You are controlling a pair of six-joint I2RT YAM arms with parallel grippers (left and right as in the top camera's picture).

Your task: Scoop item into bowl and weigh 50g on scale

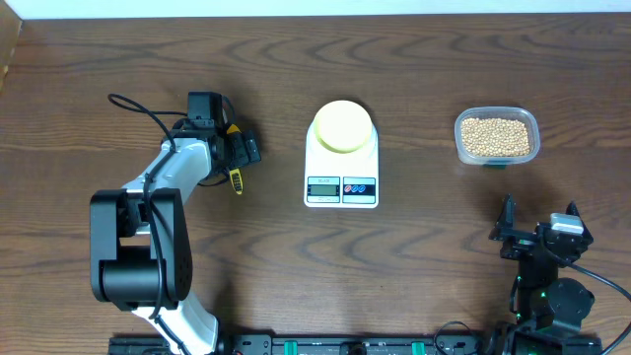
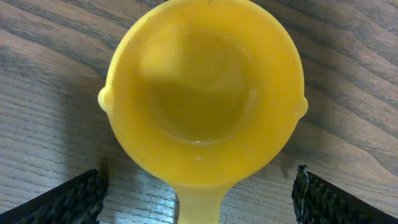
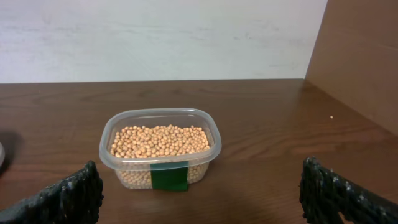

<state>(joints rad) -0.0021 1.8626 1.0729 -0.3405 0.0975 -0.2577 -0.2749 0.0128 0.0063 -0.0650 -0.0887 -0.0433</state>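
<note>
A pale-yellow bowl [image 1: 342,125] stands on the white scale [image 1: 341,185] at the table's middle. Tan beans [image 1: 496,134] fill a clear tub [image 1: 496,156] at the right; in the right wrist view the beans [image 3: 158,140] and the tub [image 3: 160,167] lie ahead of my right gripper [image 3: 199,196]. That gripper [image 1: 539,215] is open and empty near the front right. My left gripper [image 1: 240,153] hangs open over a yellow scoop [image 2: 202,93]. The scoop's handle [image 2: 199,205] runs between the spread fingers [image 2: 62,199], apart from both. Only the handle's end [image 1: 237,181] and a bit of the scoop's bowl show from overhead.
A raised wooden side wall [image 3: 360,56] borders the table on the right, with a white wall behind. The tub carries a green tape patch [image 3: 169,175] on its near side. Bare wood lies between the scale and both arms.
</note>
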